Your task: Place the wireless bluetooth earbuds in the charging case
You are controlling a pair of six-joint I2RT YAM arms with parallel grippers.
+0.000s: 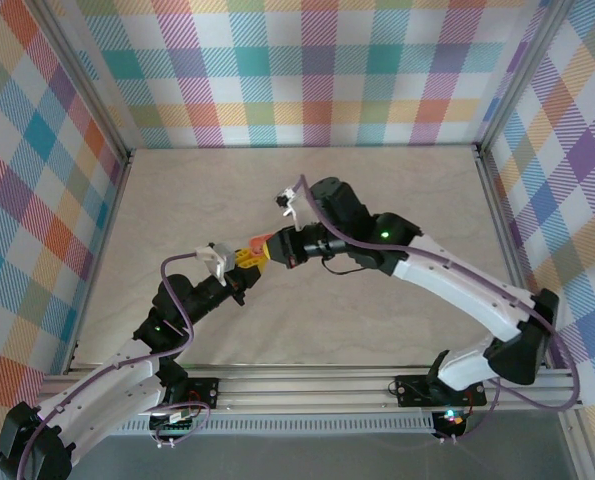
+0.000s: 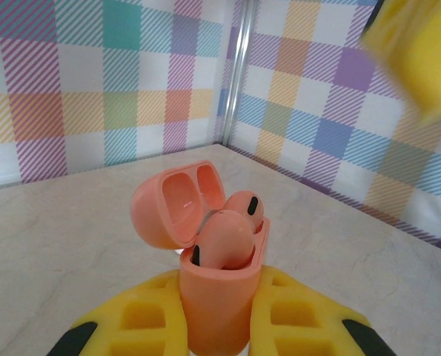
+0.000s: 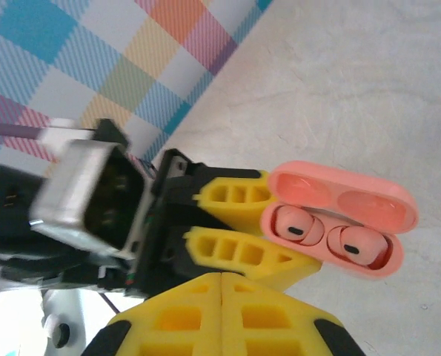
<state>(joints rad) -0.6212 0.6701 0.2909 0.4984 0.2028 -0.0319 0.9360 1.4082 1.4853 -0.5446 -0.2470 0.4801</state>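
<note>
A salmon-pink charging case [image 2: 214, 297] stands upright with its lid [image 2: 172, 204] swung open. My left gripper [image 2: 221, 293] is shut on the case body, one yellow finger on each side. Two salmon-pink earbuds [image 2: 224, 241] sit in the case's wells, and from above both [image 3: 294, 226] show seated side by side. In the right wrist view my right gripper [image 3: 221, 285] is shut with nothing between its fingers, just beside the left gripper's fingers [image 3: 235, 248] and apart from the case [image 3: 368, 263]. From the top camera the case [image 1: 258, 243] is held mid-table between the left gripper [image 1: 244, 259] and the right gripper [image 1: 275, 248].
The pale marble-patterned tabletop [image 1: 397, 190] lies open around both arms. Plaid walls [image 1: 307, 70] close in the back and both sides. A metal rail [image 1: 307, 385] runs along the near edge by the arm bases.
</note>
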